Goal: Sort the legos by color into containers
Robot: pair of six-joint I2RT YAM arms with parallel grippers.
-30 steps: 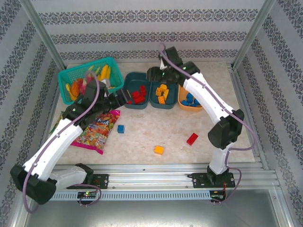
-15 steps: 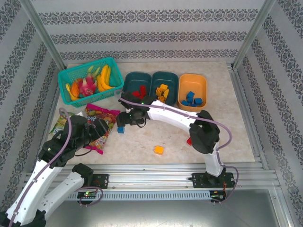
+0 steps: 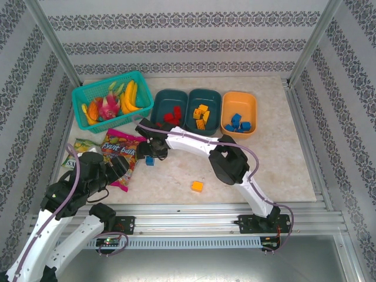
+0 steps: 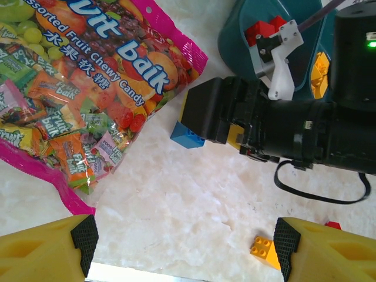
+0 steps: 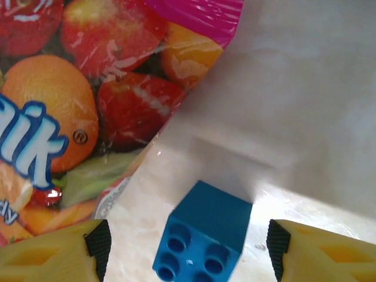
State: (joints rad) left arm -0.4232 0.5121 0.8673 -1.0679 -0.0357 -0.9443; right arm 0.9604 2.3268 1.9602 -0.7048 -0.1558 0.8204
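Note:
A blue lego [image 5: 202,238] lies on the table between the fingers of my right gripper [image 5: 187,252], which is open with a gap on each side. From above, the right gripper [image 3: 149,155] hangs over that blue lego [image 3: 150,160] beside the candy bag. My left gripper [image 4: 187,241] is open over bare table, and an orange lego [image 4: 262,249] lies by its right finger [image 4: 288,242]. In the top view the left gripper [image 3: 124,166] is at the near left. One teal container [image 3: 157,113] holds red legos, another [image 3: 215,98] orange ones, and the orange container [image 3: 251,106] blue ones.
A pink candy bag [image 3: 120,150] lies just left of the blue lego, with a green snack bag [image 3: 76,147] beyond it. A turquoise mesh basket [image 3: 82,97] of toy fruit stands at the far left. My right arm [image 3: 229,161] stretches across the middle of the table.
My right arm has swung from the containers across to the left and come down over the blue lego. The left arm has pulled back from the containers to the near left.

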